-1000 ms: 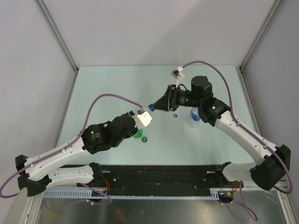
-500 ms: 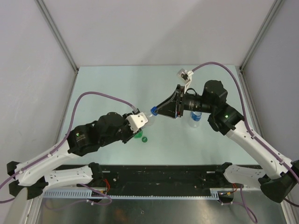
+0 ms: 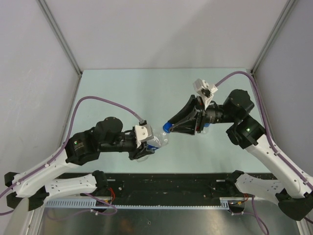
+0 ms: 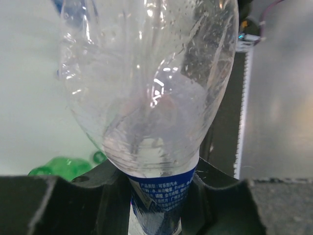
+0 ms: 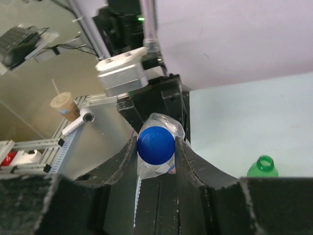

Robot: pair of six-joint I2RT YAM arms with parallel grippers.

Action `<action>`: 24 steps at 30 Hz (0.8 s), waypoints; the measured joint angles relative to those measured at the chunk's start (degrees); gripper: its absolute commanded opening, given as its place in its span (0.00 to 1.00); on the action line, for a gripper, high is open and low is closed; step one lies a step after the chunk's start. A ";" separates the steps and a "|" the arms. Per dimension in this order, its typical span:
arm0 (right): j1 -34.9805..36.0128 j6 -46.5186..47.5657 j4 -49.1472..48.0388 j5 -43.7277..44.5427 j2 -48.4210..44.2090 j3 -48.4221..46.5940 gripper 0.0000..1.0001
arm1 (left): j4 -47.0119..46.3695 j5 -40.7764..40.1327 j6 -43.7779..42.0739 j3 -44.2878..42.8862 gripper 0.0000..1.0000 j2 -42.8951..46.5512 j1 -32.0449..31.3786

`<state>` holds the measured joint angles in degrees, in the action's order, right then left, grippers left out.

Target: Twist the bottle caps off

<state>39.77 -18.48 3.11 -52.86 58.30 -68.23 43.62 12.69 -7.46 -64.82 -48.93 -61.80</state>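
Pinching the clear bottle (image 4: 151, 88) at its label in the left gripper (image 3: 145, 142), holding it tilted; squeezing its blue cap (image 5: 156, 145) in the right gripper (image 3: 170, 128).

The top view looks steeply down from above the near side onto the whole pale green table (image 3: 122, 93). The left wrist view sits very close against the clear plastic bottle with a blue label (image 4: 156, 98) and looks along its length. The right wrist view faces that same bottle end-on, close to its round blue screw cap (image 5: 156, 145). All three views share this bottle.
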 measured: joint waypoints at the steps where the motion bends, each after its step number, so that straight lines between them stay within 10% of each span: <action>1: 0.17 0.37 -1.03 -0.92 -0.59 0.22 0.00 | -1.20 1.92 0.13 0.42 0.00 0.33 0.00; 19: 1.27 1.77 -14.40 -12.87 -3.54 1.46 0.00 | -20.61 28.76 6.29 7.30 0.00 0.28 0.92; 24: 1.25 1.60 -13.16 -9.07 -4.55 1.75 0.49 | -23.91 25.40 6.54 8.94 0.00 0.50 1.22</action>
<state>41.01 -16.88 -10.04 -61.93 53.76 -66.48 19.70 38.09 -0.93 -55.88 -48.42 -60.58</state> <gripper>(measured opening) 0.358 0.383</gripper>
